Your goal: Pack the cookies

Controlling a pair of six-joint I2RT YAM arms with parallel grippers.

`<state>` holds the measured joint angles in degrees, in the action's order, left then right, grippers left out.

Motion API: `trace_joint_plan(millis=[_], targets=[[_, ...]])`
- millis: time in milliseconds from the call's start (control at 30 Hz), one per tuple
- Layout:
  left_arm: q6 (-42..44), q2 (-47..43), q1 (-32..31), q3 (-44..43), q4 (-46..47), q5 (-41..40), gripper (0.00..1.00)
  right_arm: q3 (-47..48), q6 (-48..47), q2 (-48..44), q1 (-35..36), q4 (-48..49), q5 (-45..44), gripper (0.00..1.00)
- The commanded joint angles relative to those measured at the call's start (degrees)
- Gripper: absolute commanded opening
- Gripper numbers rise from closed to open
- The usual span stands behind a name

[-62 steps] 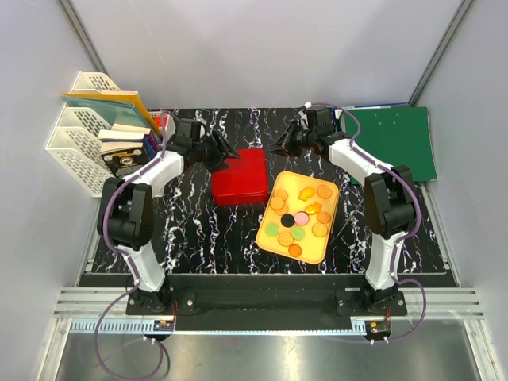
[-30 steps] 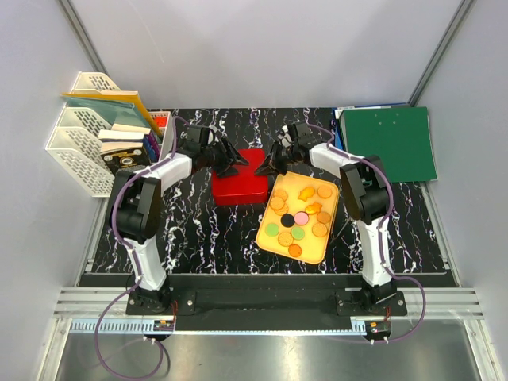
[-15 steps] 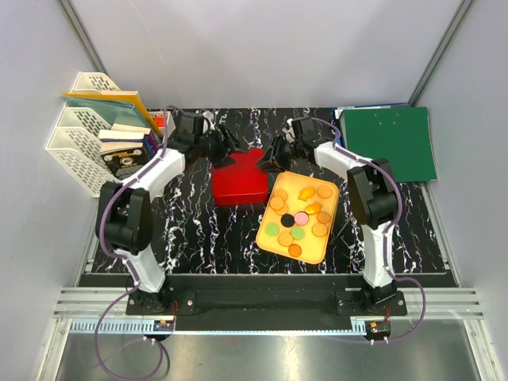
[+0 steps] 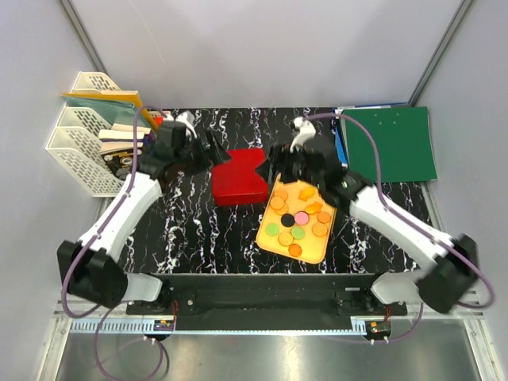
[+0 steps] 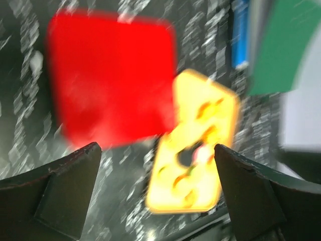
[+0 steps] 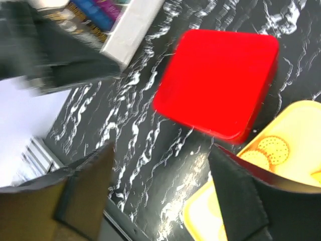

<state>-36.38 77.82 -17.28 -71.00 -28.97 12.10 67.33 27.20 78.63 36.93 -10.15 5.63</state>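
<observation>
1. Top external view: the small round orange, green, pink and black cookies [image 4: 301, 218] lie on the yellow plastic tray [image 4: 263, 235]. It sits just beside the red rounded-square plastic box [image 4: 238, 178], which looks shut, so we judge packing is blocked until it opens.
2. The left end effector [image 5: 156, 150] and right end effector [image 6: 161, 146] both gape wide and empty near the box's far corners. If we converge, the arms may collide.
3. A one-sided push could slide the box across the black marbled bench [image 4: 198, 230] into the tray, spilling cookies.
4. Our right arm overhangs the tray's far end, and lowering it could crush cookies.
</observation>
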Motion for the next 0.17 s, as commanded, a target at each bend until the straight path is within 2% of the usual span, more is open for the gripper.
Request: trace_joint_plan(millis=[0, 33, 133], targets=[[4.2, -8.4, -2.3, 8.8, -6.0, -8.1, 0.99, -9.3, -7.2, -11.6, 5.4, 3.2, -20.4, 0.88], [4.0, -9.8, -2.5, 10.3, -6.0, -8.6, 0.99, -10.8, -6.6, -13.2, 5.5, 3.1, -21.1, 1.00], [4.5, -13.8, -2.9, 13.7, -6.4, -9.0, 0.99, -16.9, -5.7, -19.8, 5.6, 2.8, -23.2, 1.00]])
